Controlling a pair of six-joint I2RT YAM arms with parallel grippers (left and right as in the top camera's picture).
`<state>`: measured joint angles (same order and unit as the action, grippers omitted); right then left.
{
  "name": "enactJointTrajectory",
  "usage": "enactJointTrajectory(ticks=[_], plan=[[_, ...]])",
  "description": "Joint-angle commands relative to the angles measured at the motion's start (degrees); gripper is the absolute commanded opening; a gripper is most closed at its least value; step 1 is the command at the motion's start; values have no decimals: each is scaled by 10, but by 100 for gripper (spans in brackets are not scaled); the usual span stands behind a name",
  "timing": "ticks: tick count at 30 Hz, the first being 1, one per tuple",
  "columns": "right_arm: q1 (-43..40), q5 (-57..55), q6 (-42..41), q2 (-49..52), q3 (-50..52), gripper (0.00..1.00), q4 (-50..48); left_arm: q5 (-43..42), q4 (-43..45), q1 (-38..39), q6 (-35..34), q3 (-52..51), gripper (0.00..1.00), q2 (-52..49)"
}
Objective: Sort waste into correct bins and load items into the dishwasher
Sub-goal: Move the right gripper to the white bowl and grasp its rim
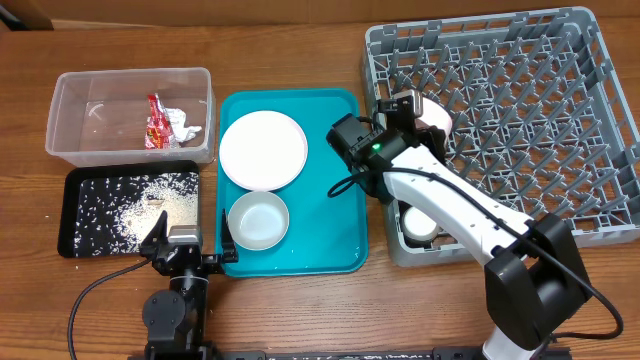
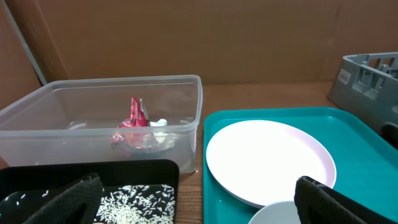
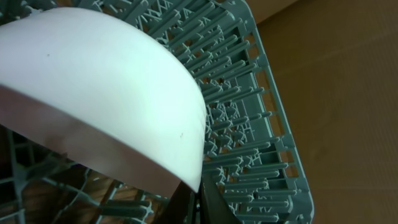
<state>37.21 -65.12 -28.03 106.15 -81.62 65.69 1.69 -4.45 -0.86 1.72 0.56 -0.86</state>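
My right gripper (image 1: 407,104) is shut on the rim of a white bowl (image 1: 434,115), tilted on its side over the left part of the grey dish rack (image 1: 540,150). In the right wrist view the bowl (image 3: 106,93) fills the left, and the rack's pegs (image 3: 249,124) lie behind it. My left gripper (image 1: 192,240) stands open and empty at the table's front. A white plate (image 1: 263,150) and a second white bowl (image 1: 258,220) sit on the teal tray (image 1: 335,210). The clear tub (image 1: 70,110) holds the red-and-white wrapper (image 1: 156,122) and the tissue (image 1: 185,125). Rice (image 1: 140,205) lies in the black tray (image 1: 66,215).
Another white dish (image 1: 418,222) rests in the rack's near-left corner, partly under my right arm. In the left wrist view, the tub (image 2: 99,118), plate (image 2: 267,158) and black tray's rim (image 2: 93,168) lie ahead, with the rack's corner (image 2: 367,78) at the far right.
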Motion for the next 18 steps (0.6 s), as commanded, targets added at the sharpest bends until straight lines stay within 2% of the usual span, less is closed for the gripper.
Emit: enactJointTrajectory(ticks=[1,6,7,8,10,18], plan=[[0,-6,-5,0,-1,4,7,2,2,-2,9,-3,100,6],[2,6,-71,0,-1,4,66,2,2,-2,9,-3,100,6],[4,18,-81,0,-1,10,75,2,2,-2,9,-3,100,6],[7,28,-83,0,-1,21,80,2,2,-2,9,-3,100,6],[12,49,-82,0,-2,30,84,2,2,-2,9,-3,100,6],[40,129,-83,-1,-45,39,88,2,2,-2,9,-3,100,6]])
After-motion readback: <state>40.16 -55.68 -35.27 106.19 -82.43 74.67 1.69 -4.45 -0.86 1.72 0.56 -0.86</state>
